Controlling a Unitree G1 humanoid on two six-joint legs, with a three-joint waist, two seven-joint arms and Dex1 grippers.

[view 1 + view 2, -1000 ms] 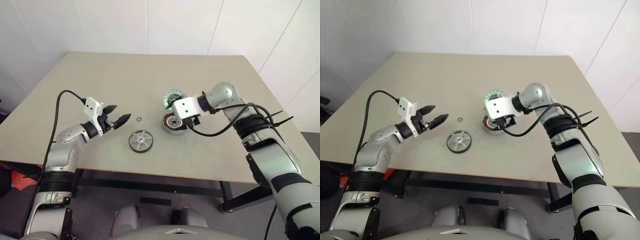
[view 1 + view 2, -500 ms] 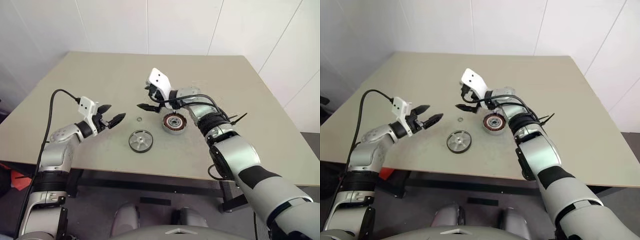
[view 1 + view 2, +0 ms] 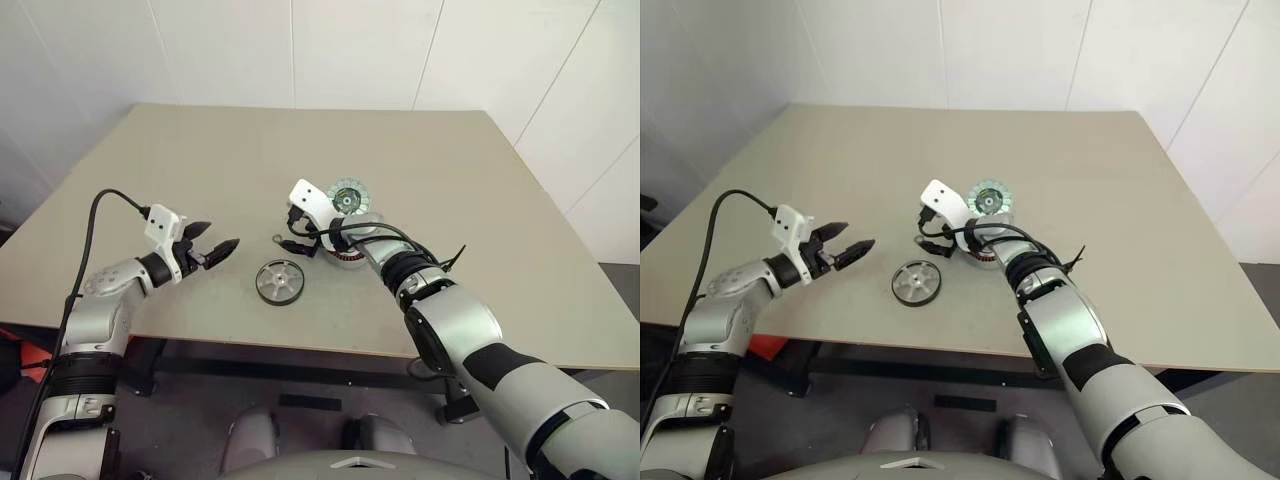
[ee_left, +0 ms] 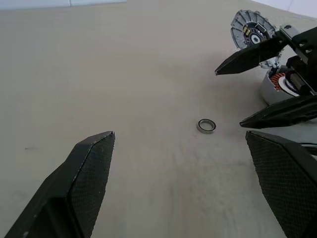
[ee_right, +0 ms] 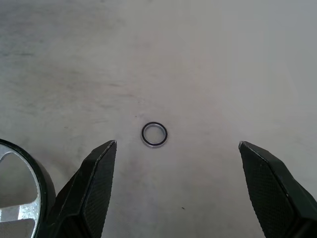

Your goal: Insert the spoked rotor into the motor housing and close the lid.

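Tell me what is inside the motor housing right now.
The motor housing shows copper-coloured windings along its inner edge; the right gripper and its arm cover the rest, so its centre cannot be checked. The spoked rotor lies apart on the table, not inside.

A small metal ring (image 5: pixel 154 134) lies flat on the beige table (image 3: pixel 200 160).

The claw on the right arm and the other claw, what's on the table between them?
A tiny metal ring lies on the bare table between the right claw and the left claw, seen best in the left wrist view.
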